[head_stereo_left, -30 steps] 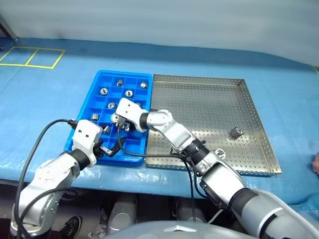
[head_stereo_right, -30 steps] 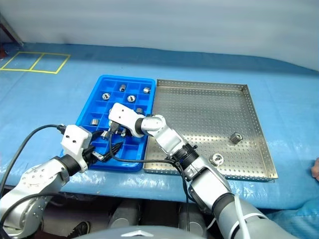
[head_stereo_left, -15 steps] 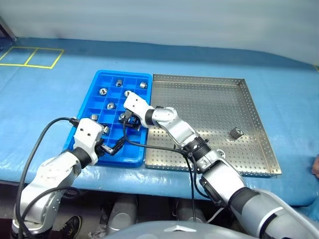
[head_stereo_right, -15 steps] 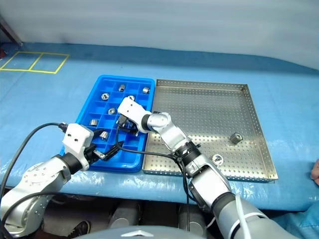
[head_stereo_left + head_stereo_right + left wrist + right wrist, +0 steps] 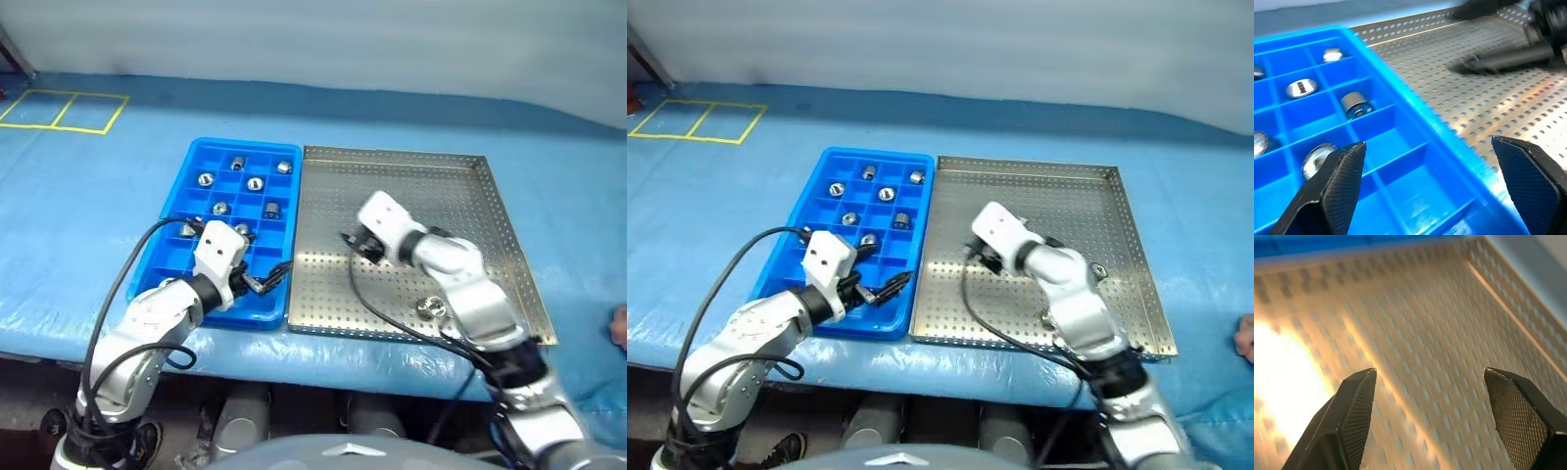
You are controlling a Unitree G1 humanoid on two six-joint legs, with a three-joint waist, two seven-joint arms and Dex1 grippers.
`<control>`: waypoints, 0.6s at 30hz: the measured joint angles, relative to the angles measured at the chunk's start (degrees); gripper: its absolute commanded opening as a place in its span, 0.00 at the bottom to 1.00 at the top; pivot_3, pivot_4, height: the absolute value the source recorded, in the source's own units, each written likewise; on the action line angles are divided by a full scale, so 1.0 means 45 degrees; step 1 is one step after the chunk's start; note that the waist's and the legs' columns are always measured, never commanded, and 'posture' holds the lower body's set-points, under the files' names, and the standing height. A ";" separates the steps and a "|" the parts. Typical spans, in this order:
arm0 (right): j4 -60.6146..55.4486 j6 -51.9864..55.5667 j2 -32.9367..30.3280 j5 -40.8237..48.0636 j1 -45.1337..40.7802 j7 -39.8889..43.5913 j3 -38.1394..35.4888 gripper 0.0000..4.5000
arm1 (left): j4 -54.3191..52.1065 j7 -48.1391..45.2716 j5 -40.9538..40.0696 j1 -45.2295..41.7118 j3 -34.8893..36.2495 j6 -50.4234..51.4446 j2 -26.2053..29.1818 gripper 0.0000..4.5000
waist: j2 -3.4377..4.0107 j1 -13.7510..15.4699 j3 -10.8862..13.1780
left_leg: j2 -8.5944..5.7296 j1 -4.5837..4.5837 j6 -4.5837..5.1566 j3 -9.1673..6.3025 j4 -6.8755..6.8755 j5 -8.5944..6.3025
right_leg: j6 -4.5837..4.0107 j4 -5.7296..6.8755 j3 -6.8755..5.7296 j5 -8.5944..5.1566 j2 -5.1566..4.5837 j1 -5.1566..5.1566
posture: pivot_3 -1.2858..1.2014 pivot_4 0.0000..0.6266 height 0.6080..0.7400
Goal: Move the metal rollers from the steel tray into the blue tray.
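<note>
On the long table, a crinkled blue cover (image 5: 88,186) spreads to every edge, with yellow tape squares (image 5: 64,111) at its far left and a pale wall behind. The blue tray (image 5: 174,262) and the steel tray (image 5: 431,166) lie side by side, rims touching. Most metal rollers (image 5: 255,183) sit singly in the blue tray's compartments, mainly in its far half; one roller (image 5: 429,308) lies on the steel tray's perforated floor near the front rim. The left gripper (image 5: 884,291) hangs over the blue tray's near right corner, fingers wide apart and empty. The right gripper (image 5: 354,243) hovers above the steel tray, fingers spread, holding nothing.
</note>
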 measured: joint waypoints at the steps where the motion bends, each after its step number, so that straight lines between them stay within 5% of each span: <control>1: -0.0554 0.0471 -0.0147 0.0004 0.0352 -0.0056 -0.0412 0.82 | 0.0138 -0.0055 0.0004 -0.0322 -0.0234 -0.0121 -0.0159 1.00 | -0.0001 -0.0153 0.0000 | 0.0011 0.0009 0.0000 -0.0001 -0.0001 0.0000 | 0.0028 0.0013 -0.0001 -0.0022 0.0014 0.0002 | 0.54 0.24 1.00; 11: 0.0000 0.1853 0.1570 0.0203 0.0874 -0.2806 -0.3742 0.82 | 0.1596 -0.0817 0.0393 -0.1656 -0.1739 -0.0706 -0.0549 1.00 | 0.0001 -0.0730 -0.0002 | 0.0002 0.0009 0.0007 0.0004 0.0052 0.0011 | 0.0073 0.0032 0.0028 -0.0016 0.0023 0.0020 | 0.51 0.24 1.00; 18: 0.1758 0.1617 0.2439 0.0551 0.1158 -0.4052 -0.4515 0.82 | 0.2012 -0.0892 0.0809 -0.1812 -0.1926 -0.0888 -0.0529 1.00 | 0.0004 -0.0754 -0.0003 | 0.0000 0.0010 0.0010 0.0003 0.0057 0.0009 | 0.0078 0.0037 0.0031 -0.0012 0.0022 0.0021 | 0.51 0.24 1.00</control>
